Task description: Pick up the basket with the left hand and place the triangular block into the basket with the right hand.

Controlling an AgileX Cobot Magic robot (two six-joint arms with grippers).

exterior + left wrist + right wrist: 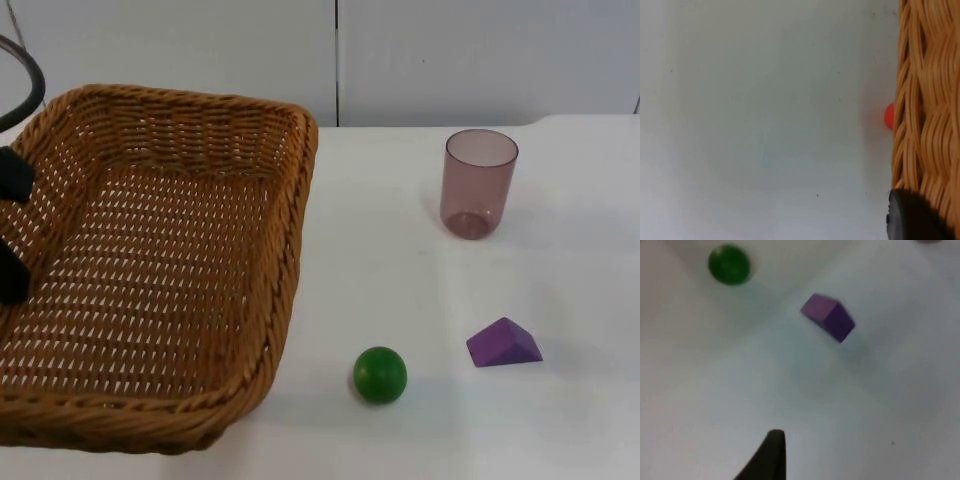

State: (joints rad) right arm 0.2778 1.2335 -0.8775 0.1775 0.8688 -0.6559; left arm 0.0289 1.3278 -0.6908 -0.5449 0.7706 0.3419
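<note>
The woven basket is taking up the left of the top view, tilted and seemingly lifted off the white counter, though I cannot be sure it is fully clear of the surface; the left gripper is sitting at the basket's left rim, with one black fingertip above and another below it on the wicker wall, so the fingers are looking clenched on the rim; in the left wrist view the wicker wall is running alongside a black fingertip, with a small red spot peeking out beside the weave, too little of it showing to name.

The purple triangular block is lying on the counter well apart from the basket, untouched; a green ball is resting between block and basket, nearer the basket's corner; a translucent purple cup is standing upright further back.

The right wrist view is looking down on the block and the ball, with one black fingertip well short of the block; whether the right gripper's fingers are spread or closed I cannot tell.

Judging by this, the basket pickup is done or nearly so; the block's grasp, carry and drop into the basket are all remaining.
</note>
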